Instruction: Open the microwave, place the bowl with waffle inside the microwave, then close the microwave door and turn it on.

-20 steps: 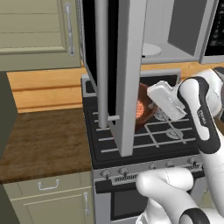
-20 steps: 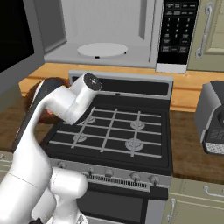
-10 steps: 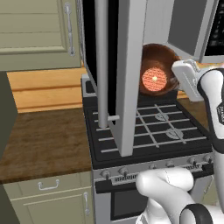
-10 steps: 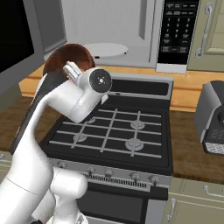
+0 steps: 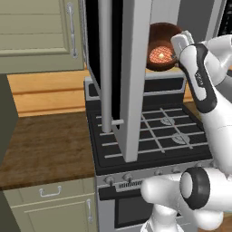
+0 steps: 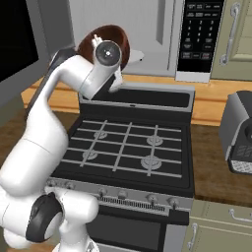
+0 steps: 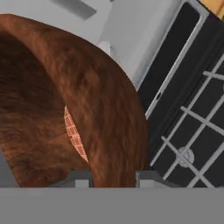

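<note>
My gripper (image 7: 113, 178) is shut on the rim of the reddish-brown bowl (image 7: 65, 100), one fingertip (image 7: 78, 177) inside and one outside. The bowl (image 5: 161, 45) hangs tilted, its mouth turned toward the left base view, high above the stove's back edge in front of the open microwave (image 6: 162, 29). The orange gridded waffle (image 5: 159, 55) lies inside it, and its edge (image 7: 74, 136) shows in the hand view. The microwave door (image 5: 129, 68) stands swung wide open toward me, left of the bowl. In the right base view the bowl (image 6: 120, 39) peeks out behind my wrist.
A black gas stove (image 6: 128, 147) with grates lies below the bowl. A white turntable plate (image 6: 135, 56) sits in the microwave cavity, and the button panel (image 6: 197, 34) is to its right. A dark grey appliance (image 6: 241, 133) stands on the right counter. Wooden counter (image 5: 45, 145) lies at the left.
The arm has lifted the bowl with the waffle from just above the stove grates up to the height of the microwave opening. The door has stayed open.
</note>
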You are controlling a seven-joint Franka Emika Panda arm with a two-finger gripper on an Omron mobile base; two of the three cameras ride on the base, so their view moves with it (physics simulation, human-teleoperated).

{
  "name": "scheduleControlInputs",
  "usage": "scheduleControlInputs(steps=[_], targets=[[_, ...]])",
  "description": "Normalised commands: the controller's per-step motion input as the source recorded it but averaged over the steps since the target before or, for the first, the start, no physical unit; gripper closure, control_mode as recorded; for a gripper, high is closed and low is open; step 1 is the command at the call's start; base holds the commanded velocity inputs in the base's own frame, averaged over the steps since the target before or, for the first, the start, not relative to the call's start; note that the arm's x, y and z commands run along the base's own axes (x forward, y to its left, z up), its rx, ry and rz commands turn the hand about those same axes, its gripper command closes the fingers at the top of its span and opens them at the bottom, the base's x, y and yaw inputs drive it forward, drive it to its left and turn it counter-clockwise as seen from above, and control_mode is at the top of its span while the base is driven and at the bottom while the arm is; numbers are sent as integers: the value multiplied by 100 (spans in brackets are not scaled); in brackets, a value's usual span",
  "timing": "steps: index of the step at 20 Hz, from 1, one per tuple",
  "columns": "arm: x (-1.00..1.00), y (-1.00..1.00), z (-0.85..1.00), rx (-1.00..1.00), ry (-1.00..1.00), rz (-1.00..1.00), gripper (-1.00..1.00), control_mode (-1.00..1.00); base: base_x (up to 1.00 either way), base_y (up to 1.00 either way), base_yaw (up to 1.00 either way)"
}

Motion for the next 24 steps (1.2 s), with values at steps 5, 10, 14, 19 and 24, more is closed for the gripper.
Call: scheduleControlInputs(steps=[5,10,14,19,24], targets=[[100,0,21,33,24,-18,100,-100,0,0,0],[82,-6,18,40,15,-13,100,-100,0,0,0],[92,3,-3,19,6,-15,100,-100,0,0,0],[52,17,-19,0,0,-14,-100,-100,0,0,0],[-7,13,-2,4,-15,-1,-100,-100,0,0,0]])
